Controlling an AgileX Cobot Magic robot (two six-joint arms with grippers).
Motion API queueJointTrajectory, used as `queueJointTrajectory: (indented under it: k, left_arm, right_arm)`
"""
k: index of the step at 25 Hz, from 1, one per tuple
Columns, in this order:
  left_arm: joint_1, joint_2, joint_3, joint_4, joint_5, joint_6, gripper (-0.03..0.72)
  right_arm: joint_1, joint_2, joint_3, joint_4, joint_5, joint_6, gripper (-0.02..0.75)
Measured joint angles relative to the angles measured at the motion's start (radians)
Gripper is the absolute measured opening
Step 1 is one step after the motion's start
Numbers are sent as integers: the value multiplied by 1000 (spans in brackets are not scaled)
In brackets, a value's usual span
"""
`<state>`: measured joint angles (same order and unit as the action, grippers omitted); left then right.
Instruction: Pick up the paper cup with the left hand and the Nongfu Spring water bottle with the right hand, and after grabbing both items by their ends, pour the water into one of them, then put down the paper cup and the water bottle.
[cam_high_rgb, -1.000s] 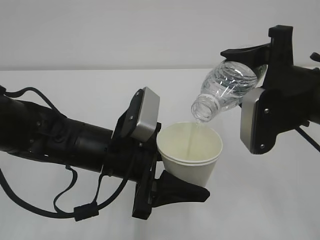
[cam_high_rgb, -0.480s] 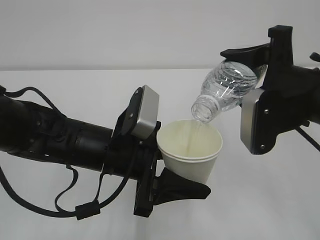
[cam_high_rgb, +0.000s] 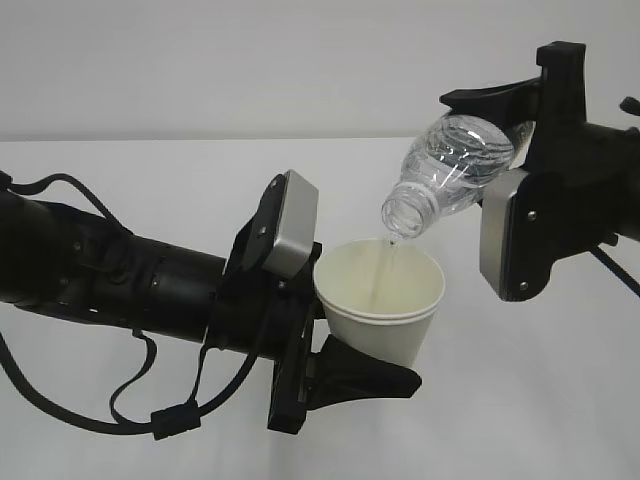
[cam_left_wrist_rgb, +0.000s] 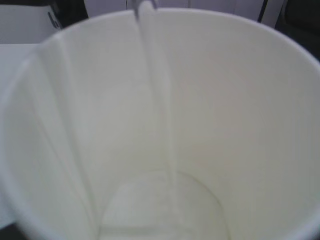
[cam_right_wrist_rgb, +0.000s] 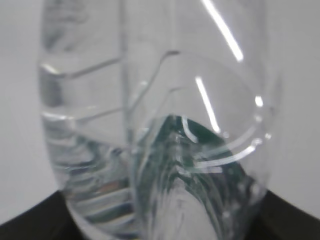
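Observation:
The white paper cup (cam_high_rgb: 380, 300) stands upright in the air, and my left gripper (cam_high_rgb: 388, 335) is shut on its lower part. One black finger (cam_high_rgb: 365, 378) shows under it; the other is hidden behind it. The clear Nongfu Spring water bottle (cam_high_rgb: 450, 165) is tilted neck-down to the left above the cup, with my right gripper (cam_high_rgb: 497, 150) shut on its base end. A thin stream of water (cam_high_rgb: 392, 258) runs from its open mouth into the cup. The left wrist view shows mostly the inside of the paper cup (cam_left_wrist_rgb: 225, 115), the stream (cam_left_wrist_rgb: 155, 75) and pooled water (cam_left_wrist_rgb: 160, 210). The ribbed bottle (cam_right_wrist_rgb: 150, 125) fills the right wrist view.
A white table (cam_high_rgb: 150, 165) runs under both arms, with a plain pale wall behind. Loose black cables (cam_high_rgb: 130, 400) hang below the left arm. Each wrist carries a grey plate (cam_high_rgb: 290, 228).
The right gripper and the bottle have risen slightly, so the mouth stands a little higher over the cup. The left arm and cup held still. Water keeps running.

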<state>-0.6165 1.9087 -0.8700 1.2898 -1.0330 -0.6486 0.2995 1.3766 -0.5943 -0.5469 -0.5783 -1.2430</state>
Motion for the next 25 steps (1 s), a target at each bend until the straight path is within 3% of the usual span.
queueJointTrajectory:
  k: [25]
  left_arm:
    - [0, 0, 0, -2, 0, 0, 452]
  right_arm:
    - [0, 0, 0, 0, 0, -6, 468]
